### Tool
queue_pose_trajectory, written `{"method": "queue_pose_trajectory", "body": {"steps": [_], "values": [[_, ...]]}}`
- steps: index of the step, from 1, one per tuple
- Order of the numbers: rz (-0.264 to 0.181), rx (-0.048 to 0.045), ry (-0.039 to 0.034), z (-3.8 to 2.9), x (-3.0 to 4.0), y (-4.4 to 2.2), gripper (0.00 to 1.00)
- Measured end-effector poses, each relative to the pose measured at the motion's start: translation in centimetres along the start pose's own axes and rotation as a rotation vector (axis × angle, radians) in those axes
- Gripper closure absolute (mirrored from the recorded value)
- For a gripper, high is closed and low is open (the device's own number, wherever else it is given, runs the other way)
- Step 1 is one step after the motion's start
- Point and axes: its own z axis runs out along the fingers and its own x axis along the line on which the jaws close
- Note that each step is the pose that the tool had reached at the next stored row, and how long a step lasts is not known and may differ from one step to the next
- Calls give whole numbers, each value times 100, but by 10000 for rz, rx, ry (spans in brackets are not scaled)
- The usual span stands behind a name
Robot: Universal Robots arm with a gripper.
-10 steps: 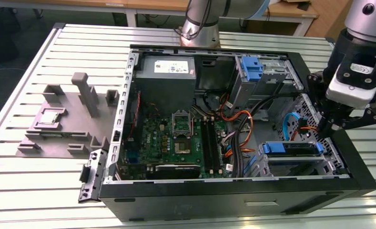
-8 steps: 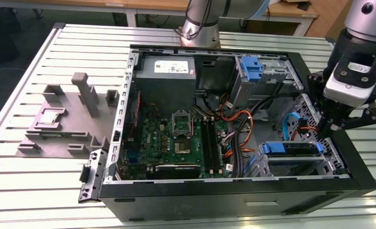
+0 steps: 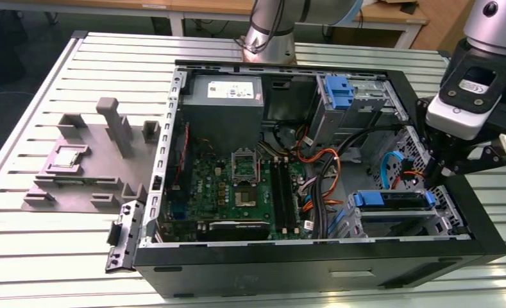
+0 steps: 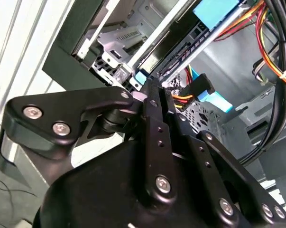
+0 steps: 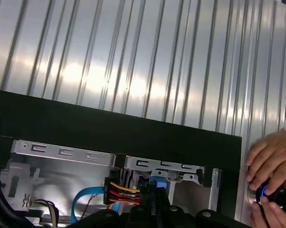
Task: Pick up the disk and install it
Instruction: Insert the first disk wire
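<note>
The gripper's (image 3: 441,174) fingertips are visible by the cable connector, and a hand (image 5: 271,178) is cut off by the frame's edge.

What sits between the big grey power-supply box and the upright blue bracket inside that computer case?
In the exterior view, between the grey power-supply box and the upright blue plastic bracket lies a dark gap of black case wall.

Robotics lab or electronics assembly workshop. Open black computer tower (image 3: 321,256) lying on ribbed aluminium-profile worktable (image 3: 30,250), motherboard (image 3: 235,186) and bundled cables (image 3: 321,173) showing inside. Grey parts fixture (image 3: 90,160) sitting beside it on exterior view's left. Robot arm base (image 3: 270,29) standing bolted behind case. Wooden desks (image 3: 390,16) running along background. Person's hand (image 5: 271,175) resting on lit push-button (image 5: 266,192) at table edge in first wrist view.
</note>
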Motion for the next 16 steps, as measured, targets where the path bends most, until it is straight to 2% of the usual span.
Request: {"method": "queue_pose_trajectory", "body": {"steps": [6, 9, 11, 13, 14, 16], "values": [[701, 172, -46, 3, 4, 0, 83], [861, 210, -44, 2, 4, 0, 83], [884, 204, 72, 3, 5, 0, 83], [903, 187, 267, 4, 3, 0, 83], [909, 181, 334, 4, 1, 0, 83], [914, 179, 360, 5, -5, -1, 83]]}}
